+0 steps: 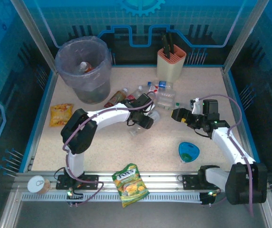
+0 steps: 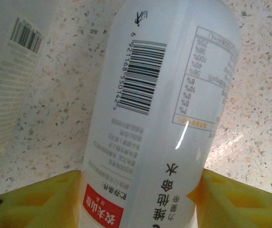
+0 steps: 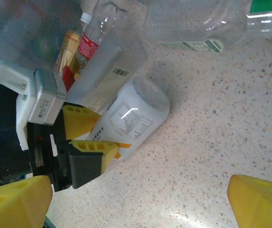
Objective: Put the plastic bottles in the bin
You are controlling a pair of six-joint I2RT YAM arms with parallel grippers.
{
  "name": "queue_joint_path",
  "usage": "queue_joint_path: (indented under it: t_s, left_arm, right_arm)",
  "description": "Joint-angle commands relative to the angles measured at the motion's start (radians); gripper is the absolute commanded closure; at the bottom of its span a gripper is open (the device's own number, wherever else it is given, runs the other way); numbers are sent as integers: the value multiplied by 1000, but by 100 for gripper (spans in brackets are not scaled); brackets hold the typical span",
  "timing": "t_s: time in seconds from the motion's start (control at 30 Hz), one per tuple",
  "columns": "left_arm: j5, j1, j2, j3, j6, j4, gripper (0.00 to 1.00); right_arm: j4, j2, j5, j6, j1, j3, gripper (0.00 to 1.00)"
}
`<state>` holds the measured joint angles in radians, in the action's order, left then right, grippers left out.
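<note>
A: Left gripper (image 2: 140, 204) status?
B: Closing around the white-labelled bottle (image 2: 164, 118). Its yellow fingers (image 2: 36, 202) are on both sides of the bottle. The bottle lies on its side on the speckled table (image 1: 126, 152), right of the bin (image 1: 90, 90) and well apart from it.
A: Right gripper (image 3: 140, 204)?
B: Jaws spread wide, nothing between them. It hangs over the table, farther right of the bin than the left gripper, and points toward it.
A: Other bottles (image 1: 136, 92)?
B: They lie in a loose group right of the bin, with a brown-filled bottle (image 1: 116, 97) nearest its wall. A red-labelled bottle (image 1: 85, 66) sits inside the bin.
</note>
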<state>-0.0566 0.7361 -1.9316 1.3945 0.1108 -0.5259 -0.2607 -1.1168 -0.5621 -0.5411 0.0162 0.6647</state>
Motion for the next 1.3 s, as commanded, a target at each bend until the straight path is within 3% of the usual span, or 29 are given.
queue_joint_path:
  t_s: [0.0, 0.17, 0.33, 0.67, 0.8, 0.97, 1.13, 1.27]
  left_arm:
    - [6, 2, 55, 65, 36, -75, 43]
    - [-5, -16, 151, 115, 19, -140, 46]
    - [7, -103, 237, 240, -5, -256, 46]
    - [-73, -442, 345, 536, -44, -284, 50]
    - [-53, -612, 323, 591, 11, -241, 52]
    - [-3, -761, 247, 602, 133, -166, 54]
    - [40, -802, 118, 705, 140, -193, 55]
    - [73, -811, -62, 953, 72, -347, 55]
  right_arm:
    - [20, -3, -22, 23, -21, 40, 4]
    - [21, 9, -53, 9, -36, 49, 4]
    - [17, 40, -39, 4, -42, 38, 4]
    - [38, 44, -52, -14, -42, 20, 5]
    - [31, 62, -55, -13, -42, 1, 4]
    - [26, 69, -47, -10, -42, -25, 4]
    - [1, 80, -43, 4, -42, -22, 4]
    - [-24, 96, -28, 13, -42, -17, 4]
